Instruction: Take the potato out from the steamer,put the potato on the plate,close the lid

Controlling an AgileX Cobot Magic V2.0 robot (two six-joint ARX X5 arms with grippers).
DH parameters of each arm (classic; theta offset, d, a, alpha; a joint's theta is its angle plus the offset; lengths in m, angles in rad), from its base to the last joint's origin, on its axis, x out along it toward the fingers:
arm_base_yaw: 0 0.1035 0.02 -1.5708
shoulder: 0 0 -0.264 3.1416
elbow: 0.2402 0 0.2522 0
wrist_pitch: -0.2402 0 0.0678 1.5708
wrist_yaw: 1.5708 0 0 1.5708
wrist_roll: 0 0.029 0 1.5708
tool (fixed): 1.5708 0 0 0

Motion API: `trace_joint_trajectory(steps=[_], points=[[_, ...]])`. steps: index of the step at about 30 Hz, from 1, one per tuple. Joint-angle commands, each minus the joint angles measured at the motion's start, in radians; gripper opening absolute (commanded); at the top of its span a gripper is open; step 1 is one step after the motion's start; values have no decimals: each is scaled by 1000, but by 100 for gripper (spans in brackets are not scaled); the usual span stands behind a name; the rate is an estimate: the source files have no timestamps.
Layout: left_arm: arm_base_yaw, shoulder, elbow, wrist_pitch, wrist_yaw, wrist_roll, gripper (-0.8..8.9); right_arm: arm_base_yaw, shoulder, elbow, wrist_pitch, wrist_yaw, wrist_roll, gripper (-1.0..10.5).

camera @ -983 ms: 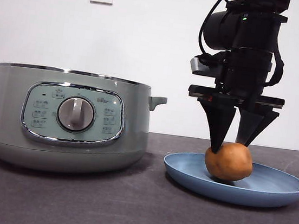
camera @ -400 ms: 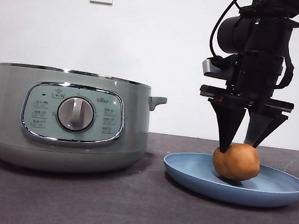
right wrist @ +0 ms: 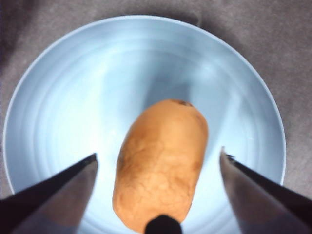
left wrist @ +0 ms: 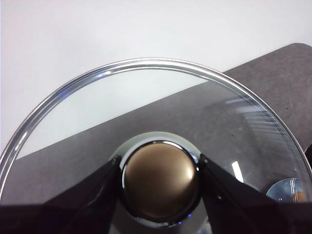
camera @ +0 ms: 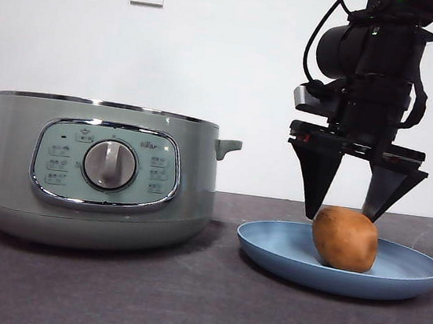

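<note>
White wall w/ two sockets behind, dark grey table (camera: 106, 291) below. Change vs. half a sec ago: right gripper (camera: 348, 218) has spread its jaws; the potato (camera: 344, 239) was pinched at its top, now lies free on the plate (camera: 284, 253), right of the steamer (camera: 96, 175). Meaning: removal and placement steps look complete; closing remains, since the steamer's top is open in front view. Right gripper (right wrist: 158, 195): jaws wide, well clear of both potato flanks, touching nothing. Left gripper (left wrist: 160, 178): jaws clamped either side of the lid (left wrist: 73, 112) knob, lid held in air, approx. ready for transfer to steamer.
</note>
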Motion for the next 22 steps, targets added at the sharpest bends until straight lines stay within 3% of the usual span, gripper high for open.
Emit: trace_joint_trajectory(steps=[1,4,15,22], points=[[-2,-11,11,-40,2,11,-7,1,-6,-6,-14,-2,-4,448],[-2,-5,10,-25,6,13,-8,1,-81,-6,-30,-3,-3,446],[-1,51,-6,-36,185,51,-8,-8,-437,-5,-31,0,34,446],[-2,54,-152,33,235,58,-8,-20,-617,-5,-34,5,64,445]])
